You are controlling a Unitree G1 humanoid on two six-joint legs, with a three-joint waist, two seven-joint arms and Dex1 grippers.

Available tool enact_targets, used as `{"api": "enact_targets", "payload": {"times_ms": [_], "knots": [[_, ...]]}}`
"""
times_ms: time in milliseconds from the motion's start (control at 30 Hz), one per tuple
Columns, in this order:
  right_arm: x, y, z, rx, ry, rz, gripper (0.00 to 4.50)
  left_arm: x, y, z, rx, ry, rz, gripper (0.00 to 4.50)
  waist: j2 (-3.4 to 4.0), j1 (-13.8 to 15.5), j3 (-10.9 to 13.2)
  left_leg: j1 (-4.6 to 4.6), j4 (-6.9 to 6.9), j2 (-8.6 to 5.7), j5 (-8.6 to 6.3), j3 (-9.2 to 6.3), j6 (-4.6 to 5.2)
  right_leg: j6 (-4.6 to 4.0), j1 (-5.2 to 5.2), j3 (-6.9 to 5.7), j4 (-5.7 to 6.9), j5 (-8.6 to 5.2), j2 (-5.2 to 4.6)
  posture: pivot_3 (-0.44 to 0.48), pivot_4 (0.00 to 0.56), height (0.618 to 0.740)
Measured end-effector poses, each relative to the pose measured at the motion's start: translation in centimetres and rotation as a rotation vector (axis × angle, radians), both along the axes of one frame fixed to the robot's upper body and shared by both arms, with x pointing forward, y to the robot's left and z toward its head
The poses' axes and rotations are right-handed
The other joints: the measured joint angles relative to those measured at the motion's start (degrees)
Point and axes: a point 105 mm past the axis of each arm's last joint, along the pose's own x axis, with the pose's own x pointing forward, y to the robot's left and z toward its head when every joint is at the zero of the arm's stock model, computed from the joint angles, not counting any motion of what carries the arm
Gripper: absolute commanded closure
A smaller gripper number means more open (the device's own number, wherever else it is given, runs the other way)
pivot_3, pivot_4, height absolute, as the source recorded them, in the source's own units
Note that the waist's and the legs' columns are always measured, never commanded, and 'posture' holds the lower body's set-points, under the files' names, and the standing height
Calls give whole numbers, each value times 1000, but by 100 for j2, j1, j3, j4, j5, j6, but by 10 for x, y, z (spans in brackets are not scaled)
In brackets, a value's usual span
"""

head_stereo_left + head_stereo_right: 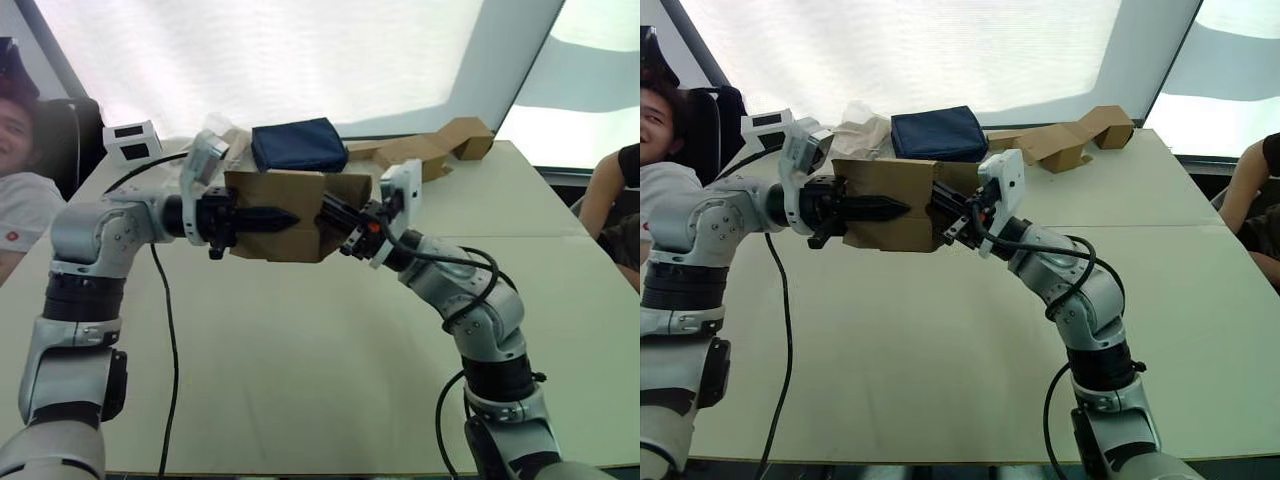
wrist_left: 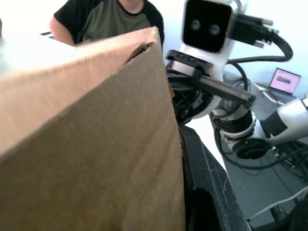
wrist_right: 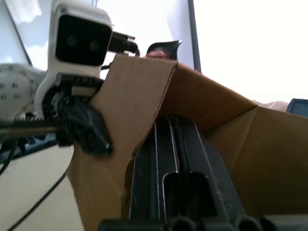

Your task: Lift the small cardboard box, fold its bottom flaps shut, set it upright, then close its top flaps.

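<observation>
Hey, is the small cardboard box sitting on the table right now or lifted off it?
Lifted: the small cardboard box hangs above the table, between the left gripper and right gripper.

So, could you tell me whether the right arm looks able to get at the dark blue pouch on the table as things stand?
Probably not yet. The right gripper is pushed into the small cardboard box, which the left gripper also holds above the table. The box hangs between it and the blue pouch behind.
</observation>
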Motion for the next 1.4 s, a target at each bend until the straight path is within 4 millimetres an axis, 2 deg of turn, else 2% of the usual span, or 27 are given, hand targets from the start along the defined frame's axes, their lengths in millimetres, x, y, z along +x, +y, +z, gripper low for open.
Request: {"api": "enact_targets", "payload": {"times_ms": [67,267,333,400,500,600,733,900,1067,1300,1400], "knots": [[-3,-10,-4,-38,1,-8,4476,2,2,-1,6,3,13,4500,0,-5,0,0,2,-1,0,2,0,0,0,0,0,0,0,0,150,740],[-20,-45,3,-70,0,-22,4476,2,3,-3,12,5,9,4500,0,-1,0,1,0,4,-1,-1,2,0,1,0,0,0,0,0,150,740],[-27,-51,-6,-94,48,-15,4476,2,4,-2,15,3,12,4500,-1,-2,1,1,0,6,-1,-1,2,0,2,2,1,0,-1,0,150,740],[-34,-53,-24,-137,123,-7,4476,2,3,-2,15,1,13,4500,-2,-8,1,1,2,6,-1,0,2,0,2,3,0,0,0,0,150,740],[-40,-47,-46,-205,183,15,4476,2,2,-2,12,2,12,4500,-2,-26,1,2,2,6,-1,1,2,0,2,4,1,0,3,0,150,740],[-38,-42,-51,-227,173,11,4476,0,-1,-1,9,-4,2,4500,-2,-24,1,2,2,7,-1,1,2,0,1,3,1,0,7,0,150,740],[-20,-33,-45,-147,134,-40,4476,-5,-7,3,-1,-11,-23,4500,-3,-15,2,2,3,7,0,0,1,0,2,4,0,0,6,0,150,740],[-11,-23,-41,-91,119,-47,4476,-9,-9,4,-2,-7,-32,4500,-2,-12,3,1,3,5,0,1,1,0,0,3,1,0,3,0,150,740],[-13,-12,-28,-36,88,0,4476,-10,-10,4,-8,-5,-34,4500,-2,-12,3,1,3,6,0,0,0,0,1,3,1,0,3,0,150,740],[-18,-3,-27,-35,89,51,4476,-9,-10,4,-8,-4,-27,4500,-2,-12,3,1,3,6,0,0,0,0,1,2,1,0,3,0,150,740],[-17,-14,-26,-51,89,46,4476,-9,-10,3,-8,-3,-26,4500,-1,-3,3,1,3,2,0,1,1,0,1,1,1,0,3,0,150,740]]}}
